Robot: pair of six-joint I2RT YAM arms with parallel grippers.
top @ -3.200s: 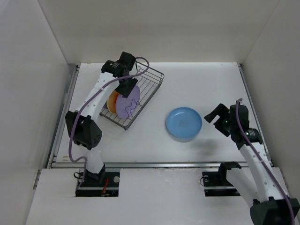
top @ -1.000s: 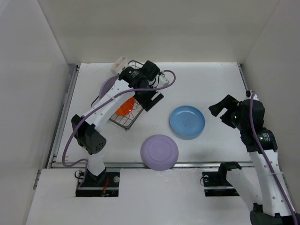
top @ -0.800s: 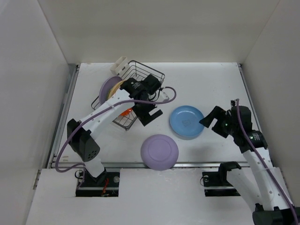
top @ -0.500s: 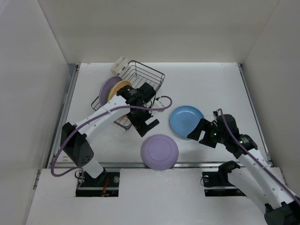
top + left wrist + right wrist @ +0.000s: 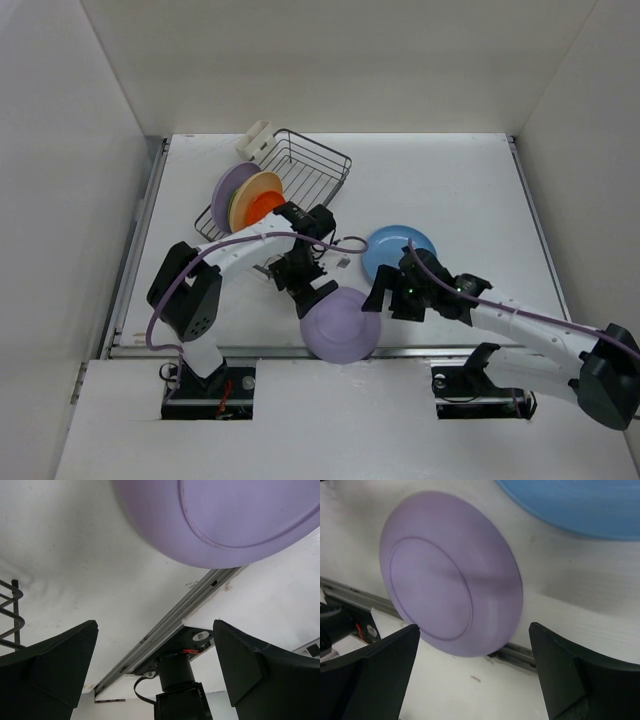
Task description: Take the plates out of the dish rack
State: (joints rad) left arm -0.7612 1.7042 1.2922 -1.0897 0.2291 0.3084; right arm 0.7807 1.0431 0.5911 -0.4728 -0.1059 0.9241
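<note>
Left pincer [image 5: 306,290] is hanging wide open at the left rim of the upturned lavender plate [image 5: 341,326], gripping nothing. Right pincer [image 5: 383,297] is gaping wide too, empty, sitting at that plate's right rim, between it and the blue plate [image 5: 400,248]. Lavender plate is lying face down on the bench [image 5: 460,180], its near rim overhanging the bench edge. Blue plate is lying flat just behind it. Dish rack [image 5: 343,158] is standing far left, holding a purple plate [image 5: 230,188], tan plate [image 5: 250,196] and orange plate [image 5: 268,207] on edge.
</note>
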